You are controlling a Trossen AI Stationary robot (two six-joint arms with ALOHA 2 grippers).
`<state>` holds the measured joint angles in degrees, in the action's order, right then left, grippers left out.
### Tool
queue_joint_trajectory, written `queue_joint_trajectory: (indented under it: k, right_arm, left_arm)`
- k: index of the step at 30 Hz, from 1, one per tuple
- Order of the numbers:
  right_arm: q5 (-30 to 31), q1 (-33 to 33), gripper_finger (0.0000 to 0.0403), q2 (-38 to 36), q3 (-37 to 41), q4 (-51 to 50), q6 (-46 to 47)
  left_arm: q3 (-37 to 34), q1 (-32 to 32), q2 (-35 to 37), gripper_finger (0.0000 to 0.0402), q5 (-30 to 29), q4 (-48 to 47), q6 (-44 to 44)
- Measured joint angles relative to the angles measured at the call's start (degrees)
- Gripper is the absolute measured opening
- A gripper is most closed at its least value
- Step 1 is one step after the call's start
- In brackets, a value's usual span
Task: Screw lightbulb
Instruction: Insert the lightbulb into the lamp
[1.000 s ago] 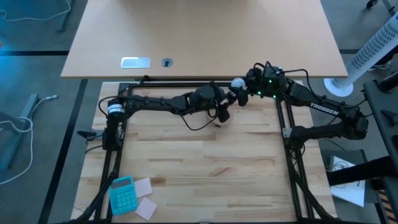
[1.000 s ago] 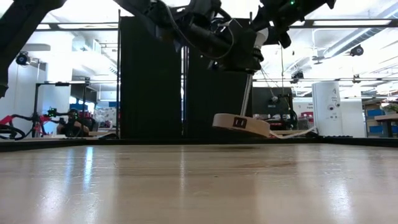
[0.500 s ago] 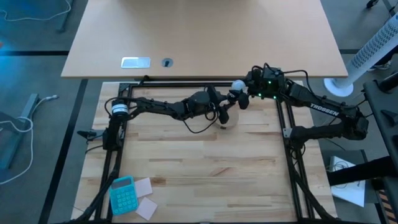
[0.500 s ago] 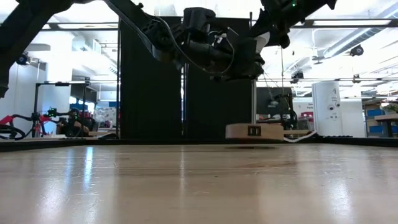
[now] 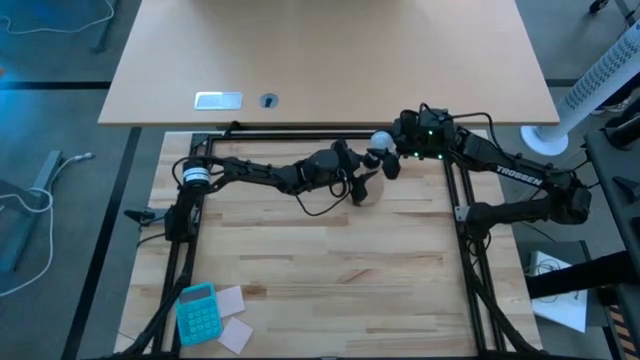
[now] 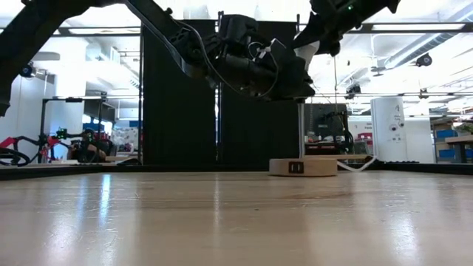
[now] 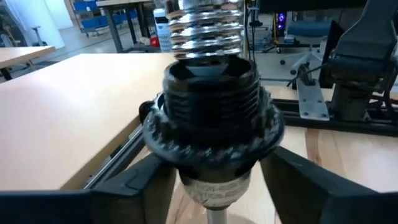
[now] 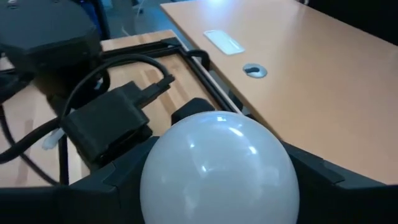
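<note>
Two grippers meet: our right gripper (image 8: 217, 186) clasps the lightbulb (image 8: 217, 171) between its fingers, threads just above the socket (image 7: 211, 118) (flanked by our left gripper's (image 7: 214, 180) fingers, seemingly loosening). Slight misalignment risks cross-threading.

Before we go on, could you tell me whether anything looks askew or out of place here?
Nothing stands out. The wooden base sits flat on the table, the lightbulb is held in the right gripper, its metal thread just above the black socket, which sits between the left gripper's fingers.
</note>
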<state>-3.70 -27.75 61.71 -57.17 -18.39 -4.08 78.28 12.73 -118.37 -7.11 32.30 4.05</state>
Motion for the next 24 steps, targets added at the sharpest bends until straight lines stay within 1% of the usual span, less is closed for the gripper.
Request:
queue_joint_trajectory:
  k: [4,8,16,22,24]
  right_arm:
    - [-2.2,0.0,0.0259,-0.1,0.0,0.2,-0.7]
    - [-2.5,0.0,0.0262,0.2,0.0,0.6,-3.1]
    - [-3.7,-0.1,0.0262,2.5,0.0,1.8,-6.6]
    - [-4.2,-0.4,0.0270,2.6,0.0,0.8,-8.4]
    - [-4.4,-0.5,0.0270,2.6,0.0,0.8,-8.6]
  left_arm:
    - [0.0,0.5,0.0,0.0248,0.3,-1.5,0.3]
    - [0.0,1.0,0.0,0.0264,2.3,-2.3,0.4]
    - [-0.1,1.1,0.0,0.0269,3.7,-3.0,1.2]
    - [-1.2,1.2,0.0,0.0270,3.9,-3.2,1.2]
    - [-1.4,1.2,0.1,0.0270,5.0,-3.0,1.0]
